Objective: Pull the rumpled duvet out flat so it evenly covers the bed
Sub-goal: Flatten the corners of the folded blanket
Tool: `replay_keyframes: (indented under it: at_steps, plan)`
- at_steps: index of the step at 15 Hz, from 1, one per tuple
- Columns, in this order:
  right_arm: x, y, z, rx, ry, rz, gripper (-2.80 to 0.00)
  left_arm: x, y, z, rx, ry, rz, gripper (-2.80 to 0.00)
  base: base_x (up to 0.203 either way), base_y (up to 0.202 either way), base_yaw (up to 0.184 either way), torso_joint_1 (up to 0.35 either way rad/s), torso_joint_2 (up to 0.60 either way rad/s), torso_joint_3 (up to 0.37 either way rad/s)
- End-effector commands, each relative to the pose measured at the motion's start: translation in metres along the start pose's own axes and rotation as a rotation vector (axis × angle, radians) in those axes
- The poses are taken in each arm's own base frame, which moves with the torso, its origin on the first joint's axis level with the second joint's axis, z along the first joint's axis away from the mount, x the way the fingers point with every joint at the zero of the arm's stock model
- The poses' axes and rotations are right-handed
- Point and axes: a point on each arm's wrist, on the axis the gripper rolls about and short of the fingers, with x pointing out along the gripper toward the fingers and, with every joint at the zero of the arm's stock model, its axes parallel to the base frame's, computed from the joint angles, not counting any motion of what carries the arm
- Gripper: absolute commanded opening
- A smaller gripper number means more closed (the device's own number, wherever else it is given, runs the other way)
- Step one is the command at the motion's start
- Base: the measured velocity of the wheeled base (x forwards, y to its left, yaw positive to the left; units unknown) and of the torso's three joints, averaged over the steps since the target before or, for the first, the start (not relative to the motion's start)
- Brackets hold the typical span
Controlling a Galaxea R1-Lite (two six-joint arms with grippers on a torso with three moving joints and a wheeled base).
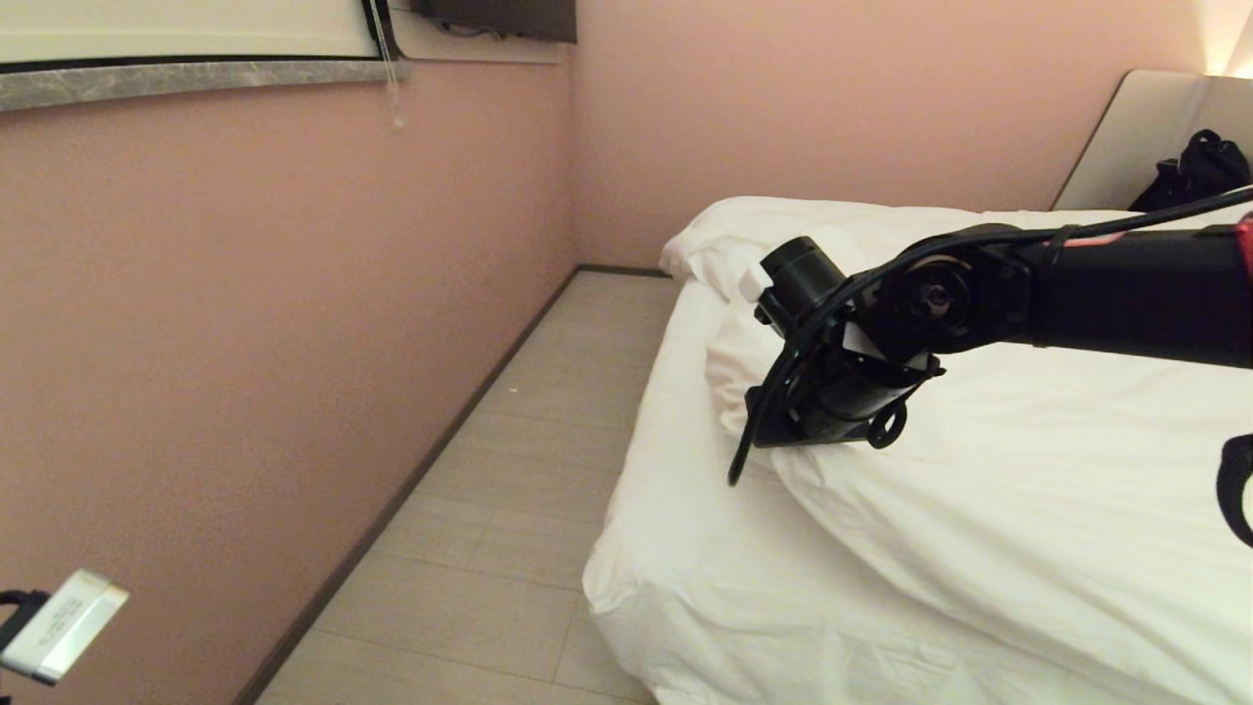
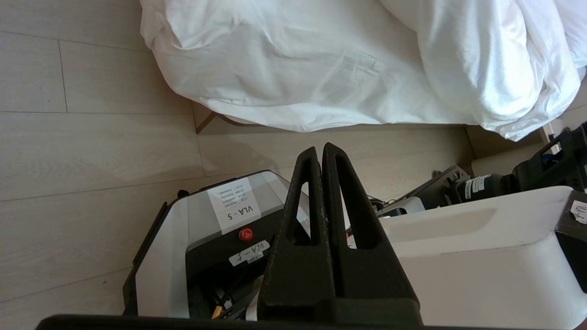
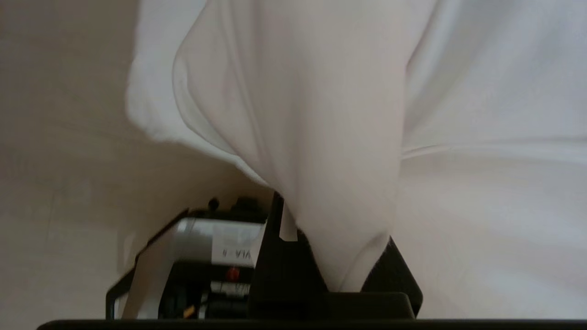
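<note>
**Right gripper pinching the duvet edge; spreading not yet done**

Head view: the right arm (image 1: 1077,294) reaches across the bed (image 1: 626,548) from the right, its wrist bent down over the duvet (image 1: 1028,470). The duvet lies bunched toward the right of the mattress, with a puffy fold under the wrist; a strip of sheet (image 1: 675,431) shows bare along the bed's left side, next to the floor (image 1: 509,490) and wall (image 1: 245,343). A dark bag (image 1: 1189,166) rests against the headboard (image 1: 1126,127). Right wrist view: the right gripper (image 3: 335,270) is closed on a gathered fold of duvet, which rises taut from between its fingers. Left wrist view: the left gripper (image 2: 321,156) is closed and empty, hanging over the robot's base (image 2: 220,229) near the bed's foot corner, apart from the cloth. Judged progress: early. A grip is made, but the left strip remains uncovered and the folds unsmoothed.
</note>
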Motion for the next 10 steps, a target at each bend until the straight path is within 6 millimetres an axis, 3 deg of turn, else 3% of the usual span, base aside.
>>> replay_keyframes:
  at_steps: [1,3,6,8,10]
  plan:
    - [-0.027,0.012,-0.009,-0.04,0.014,0.072,-2.8,0.0,0.0,0.0,-0.001,-0.001,-0.004,-2.8,0.0,0.0,0.0,0.0,0.0,0.0]
    - [-0.04,0.023,-0.021,-0.088,0.046,0.088,-2.8,0.0,0.0,0.0,-0.001,-0.001,-0.005,-2.8,0.0,0.0,0.0,0.0,0.0,0.0]
    - [-0.065,0.022,-0.031,-0.115,0.048,0.11,-2.8,0.0,0.0,0.0,-0.001,-0.001,-0.004,-2.8,0.0,0.0,0.0,0.0,0.0,0.0]
    - [-0.087,0.012,-0.028,-0.099,0.005,0.132,-2.8,0.0,0.0,0.0,-0.003,0.001,-0.003,-2.8,0.0,0.0,0.0,0.0,0.0,0.0]
    - [-0.093,-0.003,-0.026,-0.072,-0.004,0.114,-2.8,0.0,0.0,0.0,-0.003,0.001,-0.003,-2.8,0.0,0.0,0.0,0.0,0.0,0.0]
